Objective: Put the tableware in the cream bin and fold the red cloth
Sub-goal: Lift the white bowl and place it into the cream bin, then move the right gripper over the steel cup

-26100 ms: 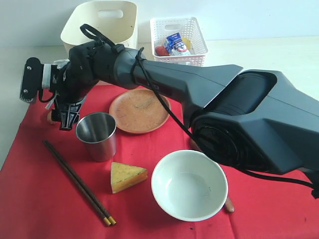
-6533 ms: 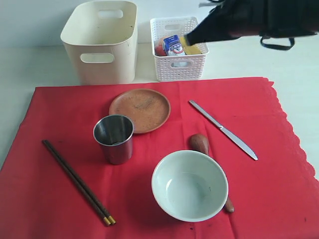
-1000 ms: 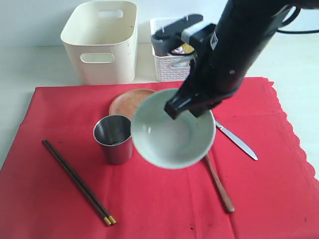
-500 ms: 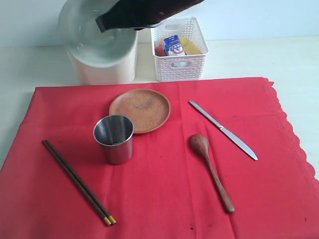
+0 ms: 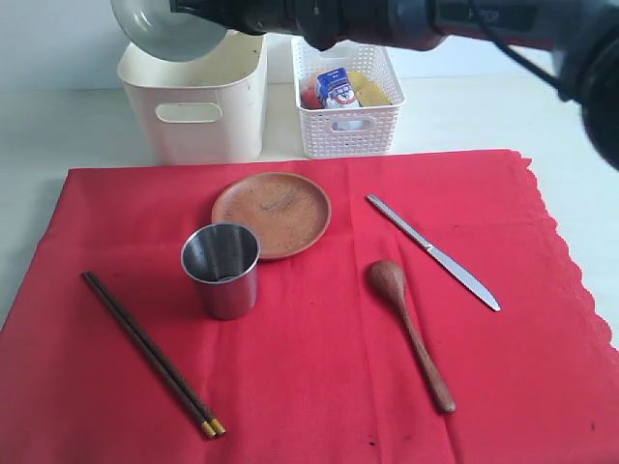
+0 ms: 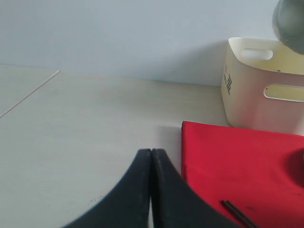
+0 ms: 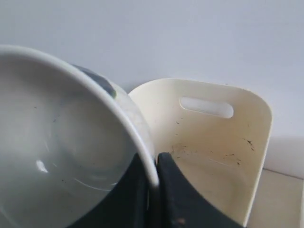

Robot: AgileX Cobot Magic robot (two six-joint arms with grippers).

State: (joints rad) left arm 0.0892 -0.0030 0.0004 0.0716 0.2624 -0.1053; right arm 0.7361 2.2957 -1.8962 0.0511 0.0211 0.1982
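Observation:
My right gripper (image 7: 153, 164) is shut on the rim of the pale green-white bowl (image 7: 57, 142), holding it tilted above the cream bin (image 5: 198, 97); the bowl (image 5: 164, 27) shows at the top left of the exterior view. The bin's inside (image 7: 213, 142) lies just beyond the bowl. On the red cloth (image 5: 309, 387) lie the clay plate (image 5: 271, 213), steel cup (image 5: 222, 269), dark chopsticks (image 5: 150, 353), wooden spoon (image 5: 411, 329) and steel knife (image 5: 432, 251). My left gripper (image 6: 151, 153) is shut and empty, off the cloth's corner (image 6: 237, 161) over bare table.
A white lattice basket (image 5: 348, 101) with a milk carton (image 5: 338, 87) and other food stands right of the bin. The right arm (image 5: 406, 19) spans the top of the exterior view. The cloth's scalloped edge (image 5: 566, 251) runs along the right. A pale wall stands behind.
The right arm has carried the bowl up from the cloth to above the cream bin, and in the last half second moved it back, away from the exterior camera, and tilted it. The steel cup has moved a little to the right; the chopsticks, plate and spoon have not moved.

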